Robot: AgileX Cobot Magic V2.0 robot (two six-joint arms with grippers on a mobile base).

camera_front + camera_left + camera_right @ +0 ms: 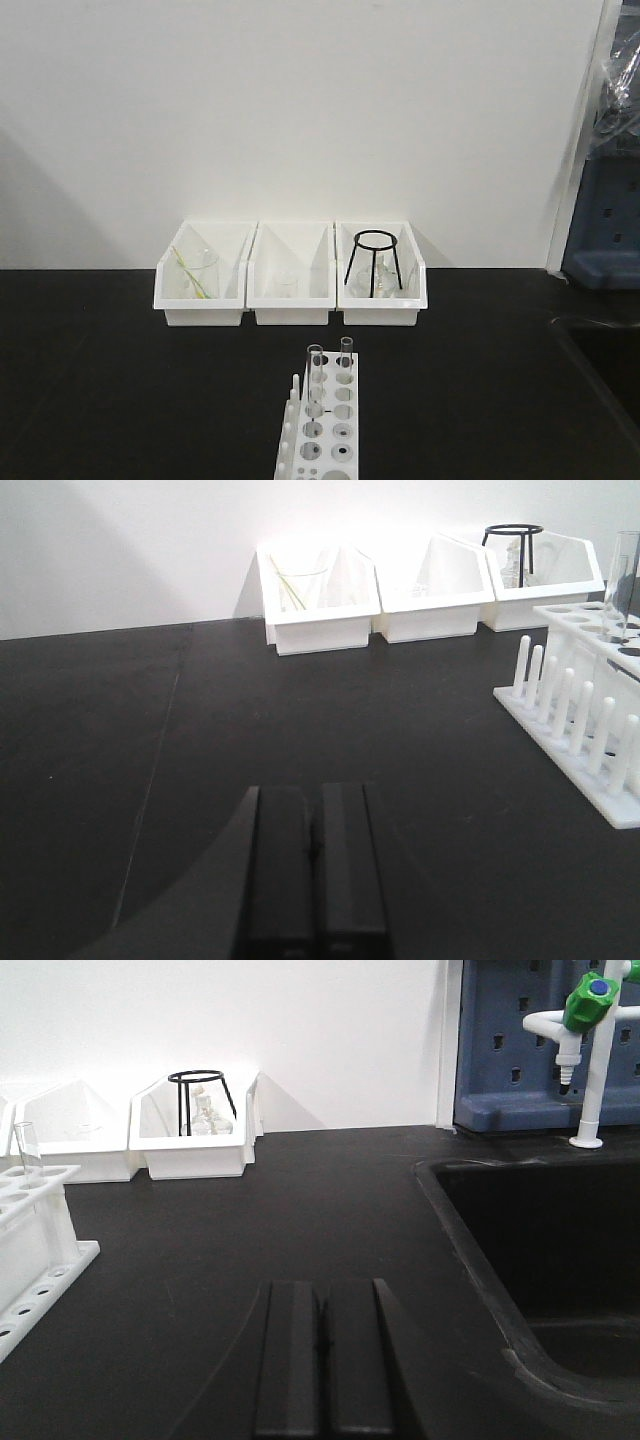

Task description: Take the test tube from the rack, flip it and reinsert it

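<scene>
Test tubes (pixel 315 372) stand upright in the rack (pixel 332 424) on the black surface (pixel 120 380); left hand (pixel 312 880) and right hand (pixel 322 1360) pressed together, empty; grasp not begun, next a hand must part and reach

**Two tubes upright in the white rack**

The rack (pixel 318 432) in front of me is long, narrow and white, with rows of round holes and small upright pegs along its left side. It lies on the black tabletop (pixel 120 380), running away from me. Two clear glass tubes stand upright in its far holes: the left tube (pixel 315 378) nearer, the right tube (pixel 346 352) farther.
</scene>
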